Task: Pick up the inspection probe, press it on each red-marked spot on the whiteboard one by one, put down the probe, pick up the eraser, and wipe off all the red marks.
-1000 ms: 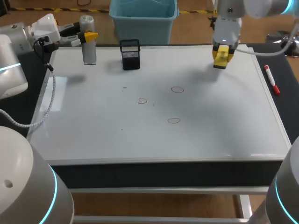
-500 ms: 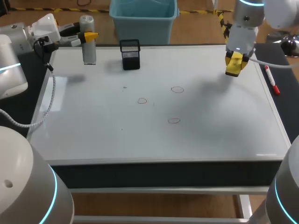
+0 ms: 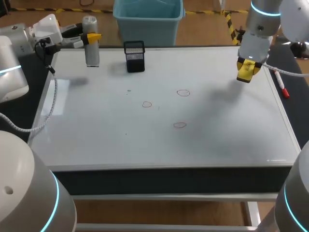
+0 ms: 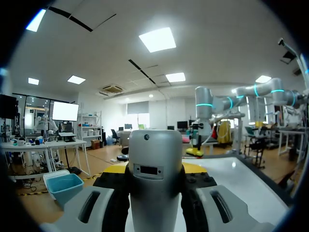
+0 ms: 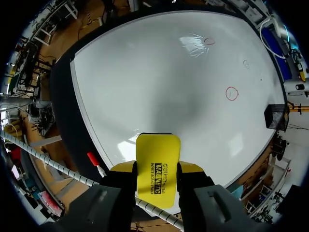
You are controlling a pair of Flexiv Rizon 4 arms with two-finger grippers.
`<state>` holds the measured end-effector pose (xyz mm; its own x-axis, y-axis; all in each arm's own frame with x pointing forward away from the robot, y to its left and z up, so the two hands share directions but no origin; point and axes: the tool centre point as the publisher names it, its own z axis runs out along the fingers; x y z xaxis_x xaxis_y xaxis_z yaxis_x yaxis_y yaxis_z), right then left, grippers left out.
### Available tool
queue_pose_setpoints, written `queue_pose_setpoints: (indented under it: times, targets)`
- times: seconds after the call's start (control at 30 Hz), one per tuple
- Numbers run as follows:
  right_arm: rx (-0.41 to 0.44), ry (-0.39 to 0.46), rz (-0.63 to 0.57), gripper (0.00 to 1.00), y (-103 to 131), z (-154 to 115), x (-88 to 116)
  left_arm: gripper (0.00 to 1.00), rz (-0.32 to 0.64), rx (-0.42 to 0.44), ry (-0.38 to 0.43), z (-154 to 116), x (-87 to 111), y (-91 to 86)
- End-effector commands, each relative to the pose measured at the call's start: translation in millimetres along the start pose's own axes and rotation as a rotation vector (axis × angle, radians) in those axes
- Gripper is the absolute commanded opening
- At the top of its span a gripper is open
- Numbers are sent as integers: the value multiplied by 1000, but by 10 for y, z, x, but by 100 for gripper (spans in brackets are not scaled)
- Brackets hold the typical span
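Right gripper [image 3: 245,70] clamped on yellow eraser [image 5: 158,159] above whiteboard's [image 3: 96,140] far-right edge, three red marks [image 3: 183,93] lying mid-board toward the left arm; left gripper [image 3: 91,37] clamped on upright probe [image 4: 155,169] at far-left corner.

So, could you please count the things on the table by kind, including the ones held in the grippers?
red marks: 3
probe: 1
eraser: 1
whiteboard: 1
mesh holder: 1
marker pen: 1
Total: 8
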<state>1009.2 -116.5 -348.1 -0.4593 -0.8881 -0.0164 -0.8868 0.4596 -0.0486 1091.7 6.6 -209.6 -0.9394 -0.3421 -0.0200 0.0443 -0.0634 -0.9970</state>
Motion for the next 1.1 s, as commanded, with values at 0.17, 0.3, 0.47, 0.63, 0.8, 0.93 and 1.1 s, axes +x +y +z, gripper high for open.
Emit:
queue_pose_setpoints:
  times: [0.17, 0.3, 0.47, 0.63, 0.8, 0.93, 1.1]
  targets:
    - [11, 0, -1, 0, 17, -8, 13, 0, 2, 0, -3, 6, 8, -10]
    - [11, 0, -1, 0, 17, -8, 13, 0, 2, 0, -3, 6, 8, -10]
    - [11, 0, -1, 0, 17, -8, 13, 0, 2, 0, -3, 6, 8, -10]
    - [11, 0, -1, 0, 17, -8, 13, 0, 27, 25, 69, 160, 194, -20]
    - [11, 0, -1, 0, 17, -8, 13, 0, 18, 41, 117, 249, 436, 72]
    - [11, 0, -1, 0, 17, -8, 13, 0, 4, 54, 171, 379, 665, 132]
    - [11, 0, -1, 0, 17, -8, 13, 0, -19, 80, 244, 633, 1015, 205]
